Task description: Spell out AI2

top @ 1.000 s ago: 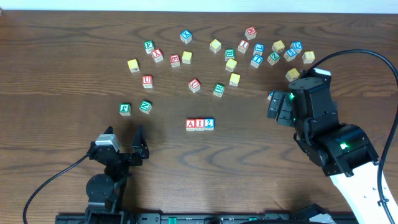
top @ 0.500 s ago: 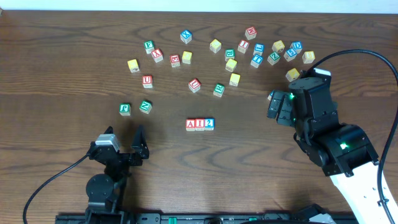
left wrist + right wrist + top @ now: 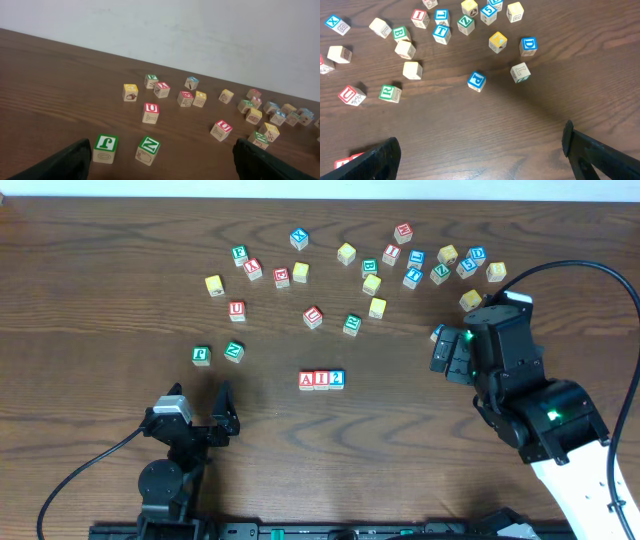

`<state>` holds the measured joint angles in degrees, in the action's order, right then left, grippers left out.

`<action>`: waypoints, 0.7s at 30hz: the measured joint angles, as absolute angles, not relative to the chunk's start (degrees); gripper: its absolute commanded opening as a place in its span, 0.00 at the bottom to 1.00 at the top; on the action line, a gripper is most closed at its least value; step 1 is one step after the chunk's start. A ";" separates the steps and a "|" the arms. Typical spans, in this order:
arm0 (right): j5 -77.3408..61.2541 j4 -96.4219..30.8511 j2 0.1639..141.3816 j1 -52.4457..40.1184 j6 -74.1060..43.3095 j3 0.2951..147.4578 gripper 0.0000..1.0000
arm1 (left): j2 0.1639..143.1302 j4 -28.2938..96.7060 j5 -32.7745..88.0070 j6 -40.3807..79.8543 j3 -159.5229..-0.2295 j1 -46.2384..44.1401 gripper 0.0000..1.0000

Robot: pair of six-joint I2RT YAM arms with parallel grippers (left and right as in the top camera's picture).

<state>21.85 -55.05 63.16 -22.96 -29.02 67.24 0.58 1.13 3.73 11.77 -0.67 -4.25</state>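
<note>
Wooden alphabet cubes, pale-sided with square coloured faces and white characters, lie on a dark brown counter (image 3: 90, 380) with a streaked, lengthwise grain. Three of them form AI2 (image 3: 321, 379): a red A cube (image 3: 306, 380), a red I cube (image 3: 321, 379) and a blue 2 cube (image 3: 337, 378) stand side by side, touching, in one straight row. Left of that row and well apart from it sit two green cubes, a J cube (image 3: 201, 355) and a Z cube (image 3: 233, 351), near each other. Beyond the row, toward the counter's far edge, more than twenty loose cubes are strewn at odd angles in red, blue, green and yellow. Nearest to the row are a red cube (image 3: 313, 316) and a green R cube (image 3: 352, 324). The left fingers (image 3: 65, 162), two matt black blades, stand spread wide and hold nothing, on the robot's side of the row and to its left. The right fingers (image 3: 600, 160), also two and black, gape wide and empty off to the row's right. A blue P cube (image 3: 476, 81) lies on the counter in front of them.
</note>
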 measured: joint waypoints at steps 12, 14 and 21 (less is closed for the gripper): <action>23.44 -38.26 47.66 -21.41 -26.61 61.60 0.99 | 0.58 1.23 3.77 11.79 -0.78 -4.25 0.89; 22.50 -23.44 41.91 -20.80 -21.96 54.08 0.99 | 0.58 1.28 3.77 11.77 -0.82 -4.25 0.89; 14.28 18.61 29.93 -18.96 -5.69 26.65 0.99 | 0.58 1.54 3.88 11.75 -0.99 -4.25 0.89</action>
<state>14.28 18.61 29.93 -18.96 -5.69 26.65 0.58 1.54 3.88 11.75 -0.99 -4.25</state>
